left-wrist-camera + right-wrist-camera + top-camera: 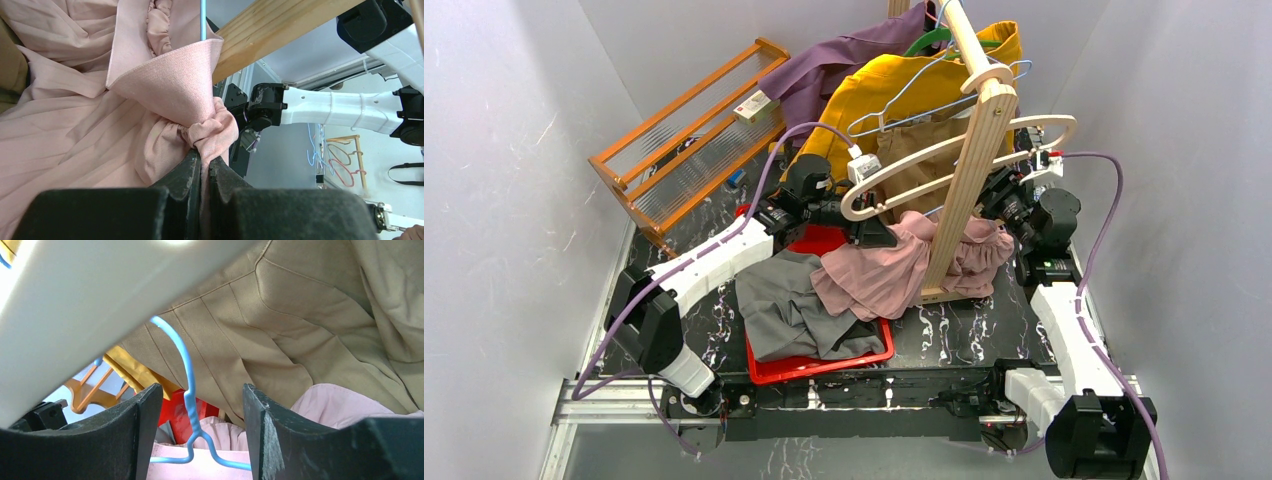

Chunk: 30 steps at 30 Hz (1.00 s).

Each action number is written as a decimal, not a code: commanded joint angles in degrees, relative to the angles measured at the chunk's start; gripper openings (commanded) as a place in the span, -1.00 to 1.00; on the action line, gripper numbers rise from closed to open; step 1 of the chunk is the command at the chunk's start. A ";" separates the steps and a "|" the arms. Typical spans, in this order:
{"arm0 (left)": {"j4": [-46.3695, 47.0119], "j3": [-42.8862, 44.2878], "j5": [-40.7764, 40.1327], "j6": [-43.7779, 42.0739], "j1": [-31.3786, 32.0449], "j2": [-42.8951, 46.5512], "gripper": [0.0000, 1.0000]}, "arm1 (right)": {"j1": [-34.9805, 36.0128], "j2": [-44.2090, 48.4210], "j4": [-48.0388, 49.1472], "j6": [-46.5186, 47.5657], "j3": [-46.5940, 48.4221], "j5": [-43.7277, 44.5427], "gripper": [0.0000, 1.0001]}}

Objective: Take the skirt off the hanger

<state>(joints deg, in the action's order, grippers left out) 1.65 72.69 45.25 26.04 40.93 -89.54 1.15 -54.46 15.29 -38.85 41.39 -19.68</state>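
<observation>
Skirt (879,280), one, centre frame: left gripper (205,164) clamped shut on its bunched fabric. Right gripper (200,415) fingers apart, straddling one blue hanger (188,382).

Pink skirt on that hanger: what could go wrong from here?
1. The left tool pinches only a small bunch of the pink skirt; the fabric could slip free.
2. The right tool stands open around the wire of the blue hanger; if it closes off the wire, the hanger may follow the skirt.
3. The skirt lies against the wooden stand and might snag.
</observation>
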 commanded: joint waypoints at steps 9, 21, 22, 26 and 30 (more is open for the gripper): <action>-0.53 1.36 4.92 0.82 2.38 2.62 -1.00 | 0.35 -2.67 6.91 -1.48 -0.97 -1.10 0.00; -13.27 0.92 -10.44 -5.14 2.36 8.10 -0.08 | 0.35 4.01 -2.76 -1.51 -0.03 6.92 -1.00; -13.79 0.08 -11.22 -5.60 2.33 8.90 0.03 | 0.35 4.74 -3.34 -1.52 0.05 7.89 -1.00; -13.63 -4.14 -14.37 -5.13 2.31 12.72 0.32 | 0.37 6.02 -5.58 -0.62 2.03 8.56 -1.00; -13.26 -6.05 -16.23 -4.70 2.31 14.39 0.24 | 0.35 5.90 -7.13 0.61 3.79 7.60 -1.00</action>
<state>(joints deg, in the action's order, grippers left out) -8.80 68.16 31.79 21.74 42.98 -77.80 1.61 -49.45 9.28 -37.95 40.88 -12.49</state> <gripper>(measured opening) 0.635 0.097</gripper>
